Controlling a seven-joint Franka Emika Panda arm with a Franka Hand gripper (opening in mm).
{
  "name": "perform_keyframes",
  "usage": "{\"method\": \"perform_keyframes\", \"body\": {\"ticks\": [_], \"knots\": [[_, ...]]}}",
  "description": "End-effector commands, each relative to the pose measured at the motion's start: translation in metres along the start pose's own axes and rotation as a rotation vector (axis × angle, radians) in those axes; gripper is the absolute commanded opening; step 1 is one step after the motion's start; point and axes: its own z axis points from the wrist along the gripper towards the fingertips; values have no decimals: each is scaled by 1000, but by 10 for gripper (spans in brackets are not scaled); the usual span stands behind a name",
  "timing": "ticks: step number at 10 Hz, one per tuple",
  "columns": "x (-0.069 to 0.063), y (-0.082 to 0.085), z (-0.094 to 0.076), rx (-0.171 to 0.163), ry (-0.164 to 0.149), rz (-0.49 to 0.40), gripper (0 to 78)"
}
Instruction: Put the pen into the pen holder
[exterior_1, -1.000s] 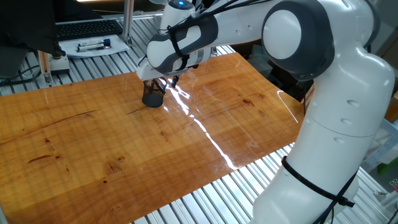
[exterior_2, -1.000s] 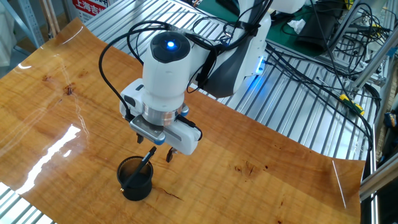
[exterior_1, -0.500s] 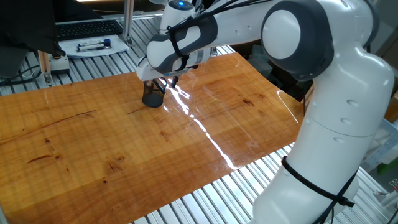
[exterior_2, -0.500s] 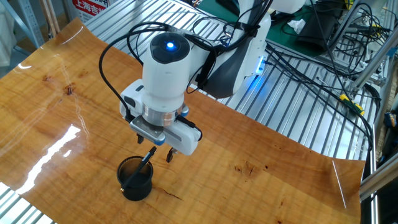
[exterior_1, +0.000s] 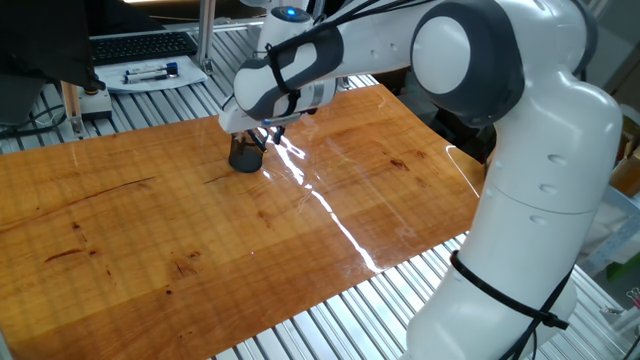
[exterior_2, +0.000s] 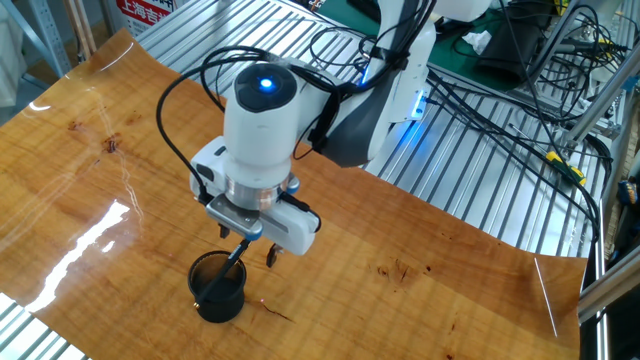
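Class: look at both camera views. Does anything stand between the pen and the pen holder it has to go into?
Nothing visible does. The pen already lies across the pen holder's rim with its lower end outside, its top near the gripper. Only bare table surrounds the cup.

Bright overhead light streaks glare across the glossy tabletop (exterior_1: 330, 215); both views sharp.

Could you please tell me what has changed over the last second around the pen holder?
The arm shifted slightly left in the other fixed view, carrying the gripper with it. The pen lies across the pen holder's rim as before, tip outside, top at the jaws. The holder has not moved on the table.
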Motion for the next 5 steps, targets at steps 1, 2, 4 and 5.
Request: {"method": "perform_keyframes", "body": {"ticks": [1,2,4,5], "knots": [[-7,-4,-2,-16,8,-15,775],[-7,-4,-1,-17,7,-14,775],[-6,-3,1,-18,9,-11,775],[-6,-3,1,-18,10,-12,775]]}}
